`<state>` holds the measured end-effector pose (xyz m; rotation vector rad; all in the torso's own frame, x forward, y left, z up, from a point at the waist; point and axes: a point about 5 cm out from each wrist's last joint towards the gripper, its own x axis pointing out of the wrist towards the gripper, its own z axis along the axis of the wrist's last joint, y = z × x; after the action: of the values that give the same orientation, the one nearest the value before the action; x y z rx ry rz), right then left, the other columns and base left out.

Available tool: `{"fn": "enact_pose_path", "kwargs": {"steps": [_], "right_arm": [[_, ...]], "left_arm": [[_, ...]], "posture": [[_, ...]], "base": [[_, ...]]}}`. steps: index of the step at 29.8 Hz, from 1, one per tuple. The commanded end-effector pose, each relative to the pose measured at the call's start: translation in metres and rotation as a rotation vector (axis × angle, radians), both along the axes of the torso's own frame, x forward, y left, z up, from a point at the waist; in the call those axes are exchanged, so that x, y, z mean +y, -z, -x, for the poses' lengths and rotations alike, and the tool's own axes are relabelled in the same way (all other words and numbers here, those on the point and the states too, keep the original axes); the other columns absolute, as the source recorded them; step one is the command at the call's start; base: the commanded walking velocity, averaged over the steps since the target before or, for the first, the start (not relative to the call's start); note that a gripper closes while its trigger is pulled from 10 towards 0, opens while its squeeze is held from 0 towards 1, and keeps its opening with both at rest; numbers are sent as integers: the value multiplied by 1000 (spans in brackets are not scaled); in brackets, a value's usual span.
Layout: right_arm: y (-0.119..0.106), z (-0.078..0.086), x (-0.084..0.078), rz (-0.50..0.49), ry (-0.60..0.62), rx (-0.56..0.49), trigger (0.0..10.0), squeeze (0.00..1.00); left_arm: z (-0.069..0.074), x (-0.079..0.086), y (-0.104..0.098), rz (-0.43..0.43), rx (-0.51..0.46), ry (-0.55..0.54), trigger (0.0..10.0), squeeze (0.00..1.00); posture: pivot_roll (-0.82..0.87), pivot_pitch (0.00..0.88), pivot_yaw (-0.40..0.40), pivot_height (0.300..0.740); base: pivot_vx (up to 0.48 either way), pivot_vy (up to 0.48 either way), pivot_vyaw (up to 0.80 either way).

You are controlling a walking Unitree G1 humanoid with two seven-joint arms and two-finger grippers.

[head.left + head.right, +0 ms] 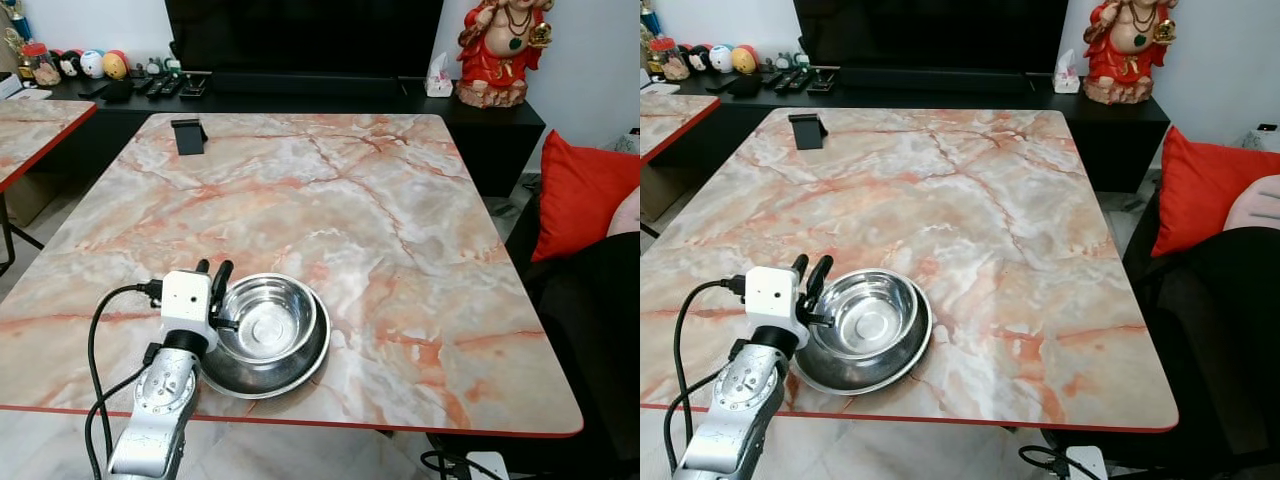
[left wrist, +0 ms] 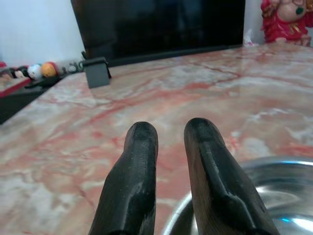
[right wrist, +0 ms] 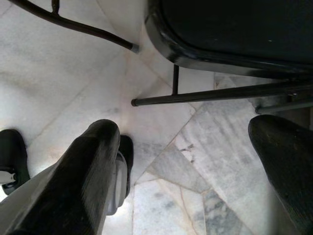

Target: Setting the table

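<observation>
The left gripper [image 1: 214,272], jaws clenched on the bowl's [image 1: 266,320] rim, sets it in a plate; the bench [image 1: 400,220] otherwise unset.

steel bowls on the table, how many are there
2, stacked at the table's near edge: a smaller steel bowl nested in a wider one. The left gripper is at their left rim. More could be hidden underneath.
</observation>
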<state>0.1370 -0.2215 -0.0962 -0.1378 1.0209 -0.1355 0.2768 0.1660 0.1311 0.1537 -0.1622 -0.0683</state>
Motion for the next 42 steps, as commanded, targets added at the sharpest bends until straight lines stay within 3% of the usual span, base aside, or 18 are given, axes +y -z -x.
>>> {"fn": "enact_pose_path", "kwargs": {"steps": [1, 42], "right_arm": [[1, 2, 1, -6, 16, -7, 10000, 0], [-1, -2, 0, -4, 34, -24, 10000, 0]], "left_arm": [[-1, -1, -1, -22, -7, 14, 10000, 0], [-8, -1, -9, 15, -29, -11, 10000, 0]], "posture": [[-56, 0, 26, 732], [-45, 0, 16, 732]], "base": [[0, 296, 0], [0, 299, 0]]}}
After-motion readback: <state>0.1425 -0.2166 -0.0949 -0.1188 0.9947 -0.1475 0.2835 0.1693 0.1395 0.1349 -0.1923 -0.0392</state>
